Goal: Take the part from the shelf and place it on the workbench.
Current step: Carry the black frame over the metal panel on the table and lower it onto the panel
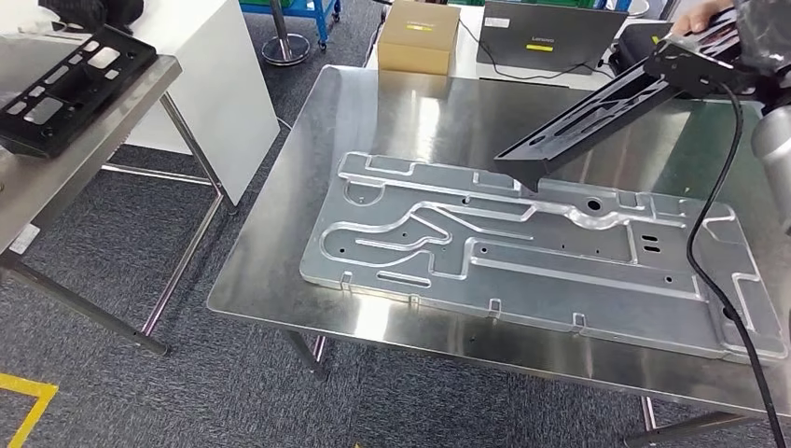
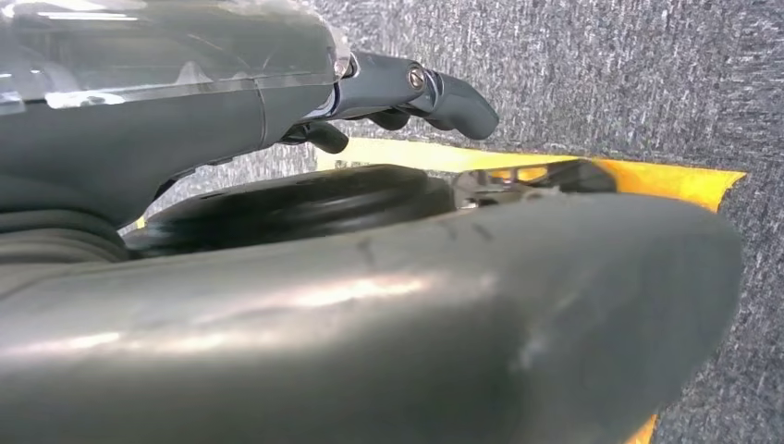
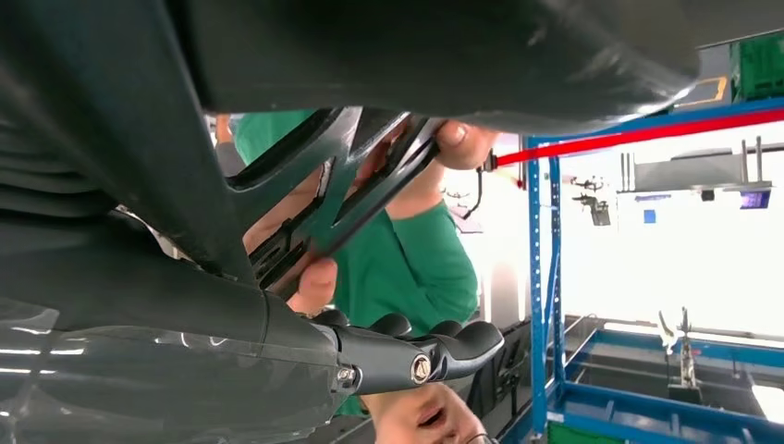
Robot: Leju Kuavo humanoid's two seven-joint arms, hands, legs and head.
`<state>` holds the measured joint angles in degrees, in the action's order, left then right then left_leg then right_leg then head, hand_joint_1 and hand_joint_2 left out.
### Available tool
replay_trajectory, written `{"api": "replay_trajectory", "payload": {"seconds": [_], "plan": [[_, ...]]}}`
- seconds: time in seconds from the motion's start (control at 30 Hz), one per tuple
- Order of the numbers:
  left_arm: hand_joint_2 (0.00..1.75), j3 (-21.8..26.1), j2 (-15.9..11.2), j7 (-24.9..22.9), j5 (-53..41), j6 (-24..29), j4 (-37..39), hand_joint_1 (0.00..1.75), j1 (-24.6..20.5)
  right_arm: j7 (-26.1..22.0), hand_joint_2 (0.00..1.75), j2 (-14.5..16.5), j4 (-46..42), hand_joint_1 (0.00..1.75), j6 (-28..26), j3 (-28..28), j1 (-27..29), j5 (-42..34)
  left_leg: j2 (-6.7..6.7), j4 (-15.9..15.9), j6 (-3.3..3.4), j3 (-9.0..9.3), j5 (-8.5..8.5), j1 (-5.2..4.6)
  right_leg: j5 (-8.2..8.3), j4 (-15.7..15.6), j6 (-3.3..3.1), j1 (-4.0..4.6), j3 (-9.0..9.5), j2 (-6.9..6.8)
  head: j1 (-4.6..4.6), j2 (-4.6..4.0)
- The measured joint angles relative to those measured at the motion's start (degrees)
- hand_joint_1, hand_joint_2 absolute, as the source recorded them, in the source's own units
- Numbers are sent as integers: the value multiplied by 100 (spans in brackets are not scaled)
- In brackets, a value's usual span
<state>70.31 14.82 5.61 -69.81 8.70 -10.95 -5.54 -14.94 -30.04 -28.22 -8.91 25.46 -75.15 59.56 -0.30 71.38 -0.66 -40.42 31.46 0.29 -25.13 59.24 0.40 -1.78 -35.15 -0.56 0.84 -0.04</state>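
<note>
So a person is holding the black part, a flat openwork plastic frame, at my open right hand up at the right, with its long axis slanting down-left and its lower corner hanging just over the ribbed aluminium plate lying on the shiny steel surface. The person's hand is gripping the part's upper end. My left hand is hanging over the carpet, holding nothing, fingers loosely curled.

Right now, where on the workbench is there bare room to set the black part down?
Bare steel lies along the workbench's left edge and between the aluminium plate and the cardboard box. The plate crowds the middle and right, under the black part.
</note>
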Motion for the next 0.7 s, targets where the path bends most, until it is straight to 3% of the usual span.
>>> {"api": "replay_trajectory", "payload": {"seconds": [0.03, 0.07, 0.1, 0.17, 0.23, 0.37, 0.43, 0.53, 0.57, 0.6, 0.7], "plan": [[0, 0, -1, -1, 0, 0, 0, 0, 3, -2, 0, 3, -4, 0, -19, 13, 2, -11, 0, 302, -2, -143, 92, 1, -1, 1, -5, 9, 0, -5, -1, 0], [0, 0, -1, -1, 0, 0, 0, 0, 5, -2, 0, 5, -7, 0, -32, 23, 3, -22, 0, 408, 5, -198, 75, 1, -3, 2, -7, 17, 2, -6, -1, 0], [0, 0, -1, -2, 0, 1, 0, 0, 5, -2, 0, 5, -11, 0, -39, 28, 2, -33, 0, 292, 22, -147, -45, 0, -4, 3, -7, 25, 7, -6, -1, 0], [0, 0, -2, -1, 0, 2, 0, 0, 4, -3, 0, 7, -28, 0, -55, 38, -12, -50, -1, -444, 86, 201, -424, -7, -12, 4, -2, 39, 23, -1, -2, 0], [0, 0, -3, 3, 0, 2, 0, 0, 2, -1, 0, 7, -43, 0, -88, 54, -22, -61, 1, -1075, 139, 503, -622, -28, -17, 8, 30, 65, 19, 17, -6, 0], [0, 0, -2, 5, 0, 4, 0, 0, 5, 8, 0, -8, -47, 0, -152, 102, -11, -65, 29, -1293, 228, 601, -667, -46, -19, 1, 156, 42, -5, 55, -12, 0], [0, 0, -1, 5, 0, 7, 0, 0, 0, 10, 0, -31, -48, 0, -175, 120, -1, -70, 64, -1387, 289, 641, -719, -28, -228, 305, 199, 31, -150, 65, -30, 0], [0, 0, 1, 7, -1, 7, 0, 0, 0, 2, 0, -51, -48, 0, -235, 144, 35, -97, 103, -1401, 307, 642, -727, -26, -665, 1295, 258, 17, -631, 63, -43, 0], [0, 0, 2, 9, -2, 5, 0, 0, 0, -3, 0, -55, -48, 0, -249, 156, 59, -113, 110, -1394, 301, 643, -722, -18, -667, 1450, 282, 1, -715, 61, -42, 0], [0, 0, 3, 12, -2, 3, 0, 0, 0, -7, 0, -63, -48, 0, -255, 169, 83, -131, 113, -1380, 288, 644, -713, -6, -565, 1395, 304, -21, -697, 59, -42, 0], [0, 0, 5, 31, -4, -9, 0, 0, -2, -54, 0, -102, -54, 0, -267, 198, 125, -182, 97, -1274, 196, 617, -651, 15, -68, 392, 349, -86, -221, 60, -45, 0]]}}
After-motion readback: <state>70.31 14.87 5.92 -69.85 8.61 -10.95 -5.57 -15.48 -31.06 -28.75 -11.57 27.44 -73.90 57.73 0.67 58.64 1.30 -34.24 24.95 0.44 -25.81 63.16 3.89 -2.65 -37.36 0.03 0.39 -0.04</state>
